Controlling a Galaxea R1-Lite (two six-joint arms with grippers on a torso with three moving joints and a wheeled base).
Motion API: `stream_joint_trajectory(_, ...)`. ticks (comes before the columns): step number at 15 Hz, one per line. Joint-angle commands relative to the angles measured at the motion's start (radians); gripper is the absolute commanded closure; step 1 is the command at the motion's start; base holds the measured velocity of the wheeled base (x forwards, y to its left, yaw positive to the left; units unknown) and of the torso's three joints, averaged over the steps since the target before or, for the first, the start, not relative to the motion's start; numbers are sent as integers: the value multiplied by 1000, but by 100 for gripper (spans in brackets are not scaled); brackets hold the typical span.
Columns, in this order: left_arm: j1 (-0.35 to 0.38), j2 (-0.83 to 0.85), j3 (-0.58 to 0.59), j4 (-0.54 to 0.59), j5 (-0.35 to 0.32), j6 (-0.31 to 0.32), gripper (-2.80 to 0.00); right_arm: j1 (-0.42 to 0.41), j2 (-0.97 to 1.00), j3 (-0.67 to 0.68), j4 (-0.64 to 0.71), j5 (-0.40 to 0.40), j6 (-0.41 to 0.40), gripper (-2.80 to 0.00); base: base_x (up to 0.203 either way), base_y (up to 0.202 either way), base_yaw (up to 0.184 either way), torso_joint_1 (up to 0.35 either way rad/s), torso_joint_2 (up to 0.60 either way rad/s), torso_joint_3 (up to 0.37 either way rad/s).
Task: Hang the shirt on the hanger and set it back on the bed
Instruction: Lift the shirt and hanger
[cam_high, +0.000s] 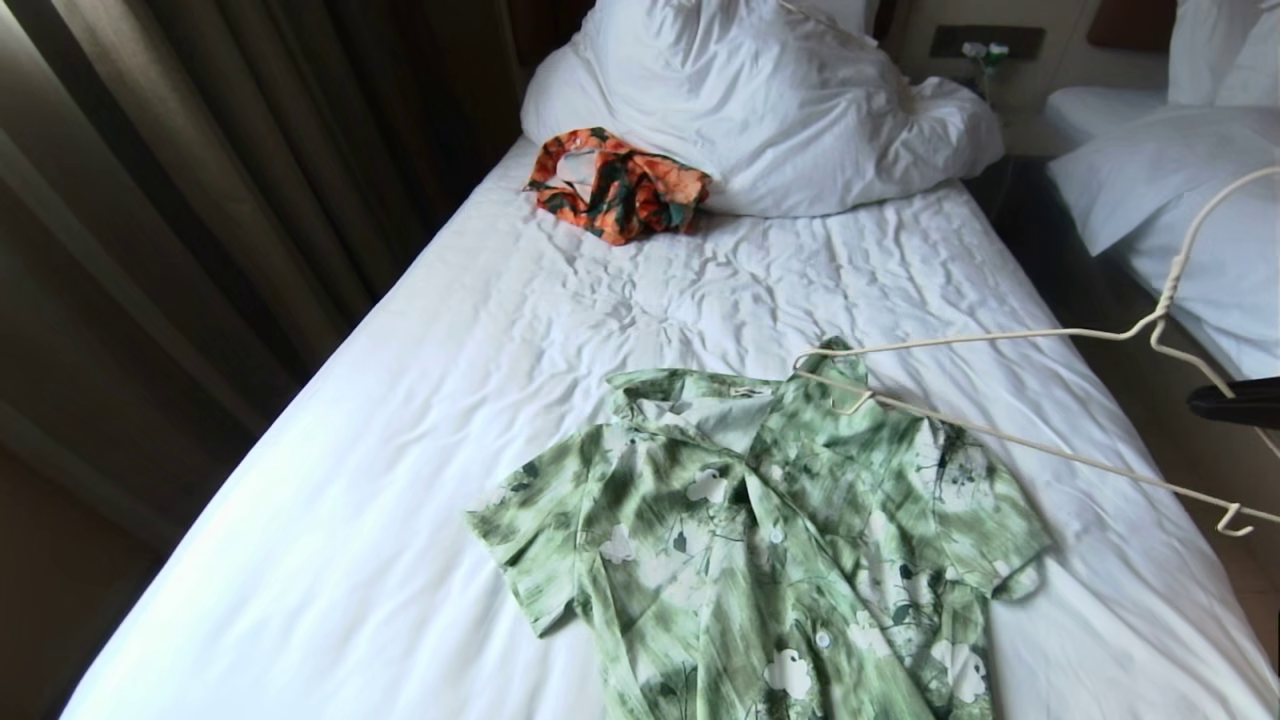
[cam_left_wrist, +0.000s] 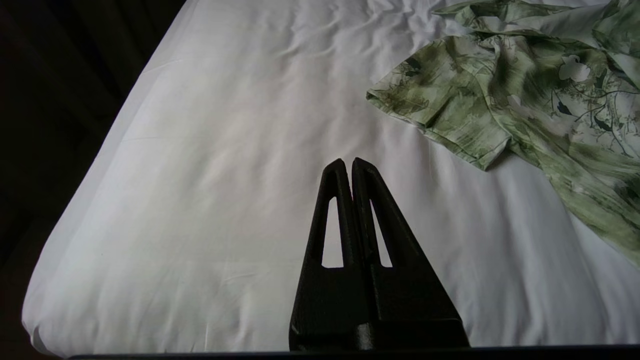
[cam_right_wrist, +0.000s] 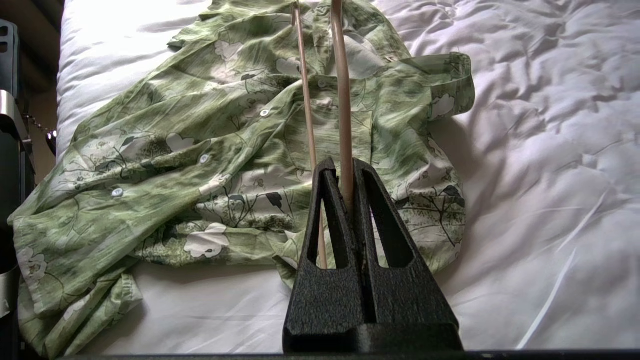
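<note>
The green-and-white flowered shirt (cam_high: 770, 540) lies flat and buttoned on the bed's white sheet (cam_high: 400, 480), collar toward the pillow. At the bed's right side my right gripper (cam_high: 1200, 400) is shut on the cream hanger (cam_high: 1000, 338). In the right wrist view a hanger rod (cam_right_wrist: 342, 100) runs out from between the jaws of the right gripper (cam_right_wrist: 344, 162) over the shirt (cam_right_wrist: 200, 165). The hanger's far end rests at the shirt's collar. My left gripper (cam_left_wrist: 348, 161) hangs shut and empty over bare sheet (cam_left_wrist: 225, 175), beside a sleeve of the shirt (cam_left_wrist: 450, 115).
An orange-and-dark-green garment (cam_high: 617, 185) lies crumpled near the white duvet and pillow (cam_high: 760, 100). Dark curtains (cam_high: 200, 200) line the bed's left side. A narrow floor gap (cam_high: 1130, 330) separates this bed from a second white bed (cam_high: 1180, 180).
</note>
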Motion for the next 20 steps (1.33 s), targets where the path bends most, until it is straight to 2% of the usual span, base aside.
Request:
stream_joint_trajectory(1, 0, 0, -1, 7, -1, 2, 0, 1, -18, 1, 7, 9, -8, 0, 0, 0, 0, 0, 0, 0)
stream_joint_trajectory(4, 0, 54, -64, 35, -26, -6, 0, 1, -29, 8, 10, 20, -7, 0, 0, 0, 0, 0, 0, 0)
stream_joint_trajectory(7, -10, 247, -195, 59, -103, -92, 0, 5, -25, 7, 10, 20, -6, 0, 0, 0, 0, 0, 0, 0)
stream_joint_trajectory(9, -19, 416, -254, 53, -178, -141, 0, 3, -22, 7, 9, 20, -7, 0, 0, 0, 0, 0, 0, 0)
stream_joint_trajectory(13, -39, 785, -311, -104, -309, -186, 0, 3, -30, 5, 8, 22, -7, 0, 0, 0, 0, 0, 0, 0)
stream_joint_trajectory(15, -95, 949, -350, -179, -341, -201, 0, 2, -33, 1, 8, 22, -6, 0, 0, 0, 0, 0, 0, 0)
stream_joint_trajectory(16, -148, 1016, -380, -200, -349, -220, 0, 1, -33, -1, 8, 22, -6, 0, 0, 0, 0, 0, 0, 0)
stream_joint_trajectory(18, -261, 1140, -466, -223, -354, -286, 0, 1, -36, -1, 8, 22, -6, 0, 0, 0, 0, 0, 0, 0)
stream_joint_trajectory(20, -336, 1246, -554, -231, -353, -339, 0, 1, -39, -1, 8, 22, -6, 0, 0, 0, 0, 0, 0, 0)
